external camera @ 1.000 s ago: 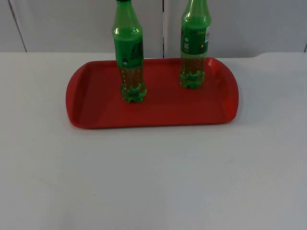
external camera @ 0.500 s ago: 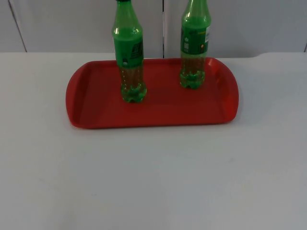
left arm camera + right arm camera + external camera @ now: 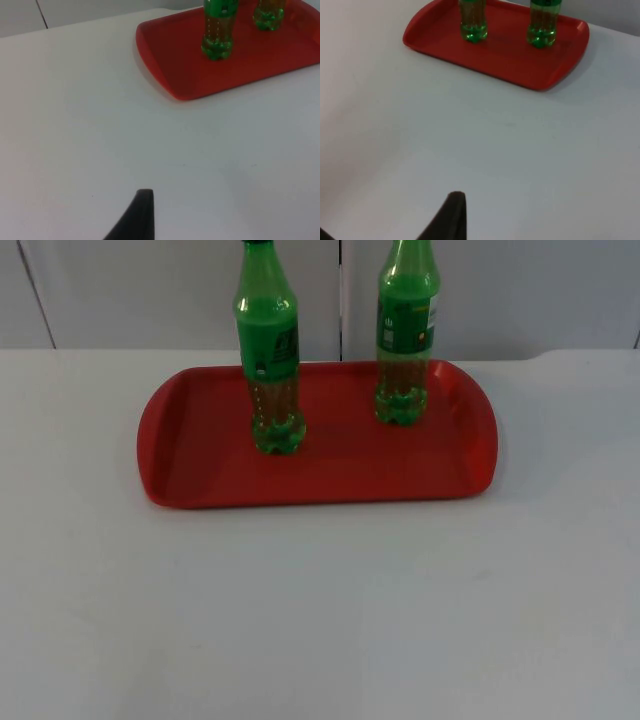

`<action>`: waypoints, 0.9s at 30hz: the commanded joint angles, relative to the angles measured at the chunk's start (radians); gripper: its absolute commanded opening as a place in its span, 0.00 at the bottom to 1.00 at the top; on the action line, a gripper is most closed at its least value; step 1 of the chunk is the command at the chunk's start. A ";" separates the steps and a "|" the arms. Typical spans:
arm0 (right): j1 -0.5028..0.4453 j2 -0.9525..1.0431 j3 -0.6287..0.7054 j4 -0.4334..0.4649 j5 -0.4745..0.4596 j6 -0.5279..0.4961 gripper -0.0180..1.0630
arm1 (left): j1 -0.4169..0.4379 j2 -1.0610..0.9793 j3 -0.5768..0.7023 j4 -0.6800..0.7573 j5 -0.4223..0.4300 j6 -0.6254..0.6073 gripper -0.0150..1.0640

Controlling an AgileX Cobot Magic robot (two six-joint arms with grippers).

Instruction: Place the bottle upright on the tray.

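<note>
Two green bottles stand upright on the red tray (image 3: 200,475). The left bottle (image 3: 269,350) has a black cap and stands near the tray's middle. The right bottle (image 3: 405,335) stands toward the tray's back right. Neither is touched by anything. My left gripper (image 3: 144,212) hangs over bare table well short of the tray (image 3: 165,75), looking at the left bottle (image 3: 218,30) and the right bottle (image 3: 269,12). My right gripper (image 3: 452,212) also waits over bare table, far from the tray (image 3: 520,77) with its bottles (image 3: 473,20) (image 3: 543,25).
The white table (image 3: 320,620) spreads wide in front of the tray and to both sides. The grey partition wall (image 3: 150,290) rises right behind the tray's back rim.
</note>
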 commanded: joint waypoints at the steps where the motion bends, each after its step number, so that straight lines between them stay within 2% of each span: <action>1: 0.006 -0.003 0.002 0.004 0.002 -0.004 0.99 | -0.005 -0.004 0.005 0.002 -0.005 -0.004 0.99; 27: 0.006 -0.003 0.002 0.004 0.000 -0.009 0.99 | -0.003 -0.004 0.005 0.002 -0.005 -0.004 0.99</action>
